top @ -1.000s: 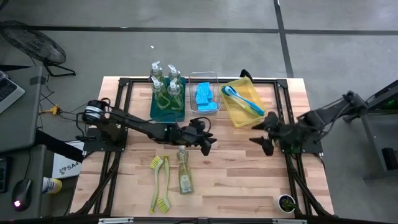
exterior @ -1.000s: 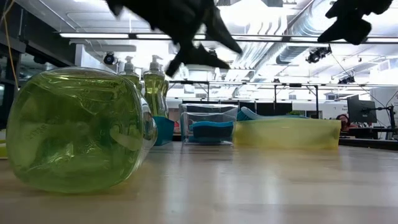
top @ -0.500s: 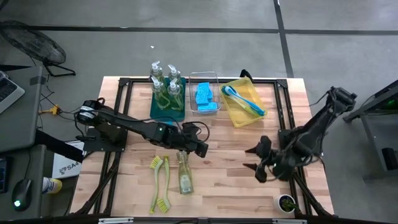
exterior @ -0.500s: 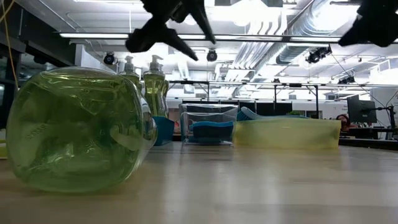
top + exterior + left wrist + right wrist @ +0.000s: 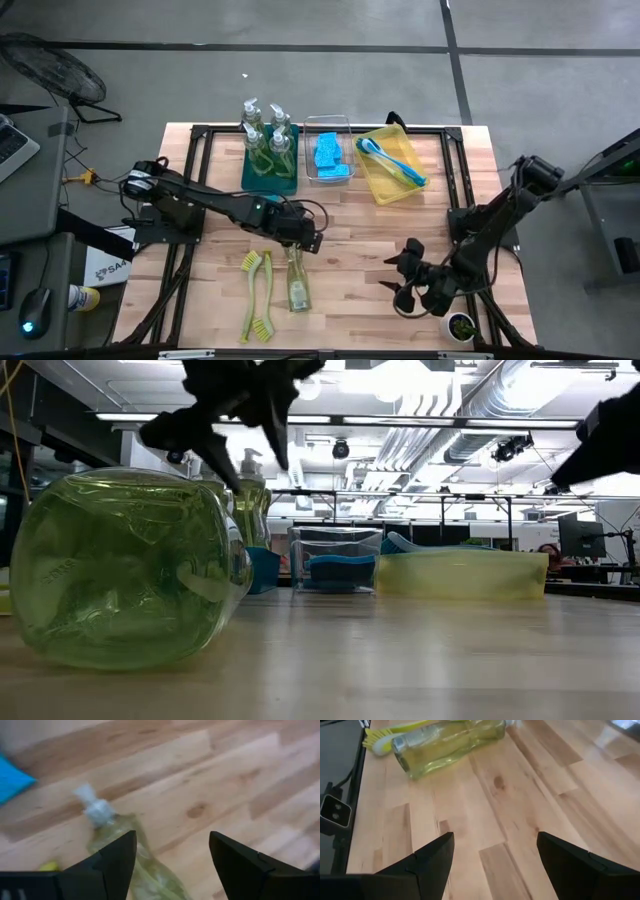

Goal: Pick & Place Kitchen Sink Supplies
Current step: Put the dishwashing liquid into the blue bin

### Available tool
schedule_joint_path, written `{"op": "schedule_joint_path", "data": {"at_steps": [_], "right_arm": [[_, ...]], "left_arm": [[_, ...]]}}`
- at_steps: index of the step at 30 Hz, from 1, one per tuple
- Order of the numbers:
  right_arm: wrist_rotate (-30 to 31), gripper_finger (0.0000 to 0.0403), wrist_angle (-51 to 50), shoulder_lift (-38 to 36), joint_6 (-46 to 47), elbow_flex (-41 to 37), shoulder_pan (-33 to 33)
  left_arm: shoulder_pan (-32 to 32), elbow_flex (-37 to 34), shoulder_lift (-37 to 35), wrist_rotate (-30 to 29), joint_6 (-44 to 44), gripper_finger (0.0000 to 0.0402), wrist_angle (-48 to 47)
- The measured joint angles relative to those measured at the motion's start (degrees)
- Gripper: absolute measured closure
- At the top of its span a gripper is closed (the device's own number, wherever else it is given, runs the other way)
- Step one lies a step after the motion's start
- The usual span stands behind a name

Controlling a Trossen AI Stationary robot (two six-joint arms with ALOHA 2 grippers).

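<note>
A clear pump bottle of yellow-green soap (image 5: pixel 297 281) lies on its side on the wood table, pump toward the far edge. In the low view its base (image 5: pixel 120 570) fills the left. Two yellow-green dish brushes (image 5: pixel 258 296) lie flat just left of it. My left gripper (image 5: pixel 308 238) hovers open above the bottle's pump end (image 5: pixel 95 808), tipped down, touching nothing. My right gripper (image 5: pixel 400 285) is open low over bare table at the near right, and in its wrist view the bottle (image 5: pixel 450 741) lies ahead of the gripper (image 5: pixel 495 837).
At the far side stand a teal bin (image 5: pixel 268 172) with upright soap bottles, a clear bin (image 5: pixel 328 155) with blue sponges and a yellow bin (image 5: pixel 390 168) with blue brushes. A small white pot with a green plant (image 5: pixel 460 325) sits at the near right corner. Bare wood lies between bottle and right gripper.
My left gripper has drawn back toward the table's left and tipped downward over the lying bottle's pump end. My right gripper has swung toward the near edge and come down. The bottle and brushes have stayed put.
</note>
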Motion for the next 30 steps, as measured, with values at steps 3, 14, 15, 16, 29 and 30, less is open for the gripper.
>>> {"op": "schedule_joint_path", "data": {"at_steps": [3, 14, 15, 16, 29, 30], "right_arm": [[-0.7, 0.0124, 1.5, 2.3, 0.7, 0.0, 0.0], [-1.5, 0.0124, 1.6, 6.3, 4.1, 0.0, 0.0], [-1.5, 0.0124, 1.6, 6.5, 4.3, 0.0, 0.0], [-1.6, 0.0124, 1.5, 6.7, 4.3, 0.0, 0.0], [-1.3, 0.0124, 1.8, 7.0, 4.9, 0.0, 1.0], [-1.3, 0.0124, 1.7, 7.0, 5.2, 0.0, 1.0]], "left_arm": [[1.6, 0.0, 0.9, 1.1, -1.0, 0.0149, -1.7], [6.0, 0.0, 1.9, 12.2, -1.2, 0.0146, -3.1], [6.0, 0.0, 1.9, 12.3, -1.2, 0.0146, -3.0], [6.0, 0.0, 1.9, 12.2, -1.2, 0.0146, -3.1], [5.9, 0.0, 1.9, 12.7, -1.4, 0.0147, -3.2], [5.8, 0.0, 1.9, 12.8, -1.6, 0.0147, -3.2]]}}
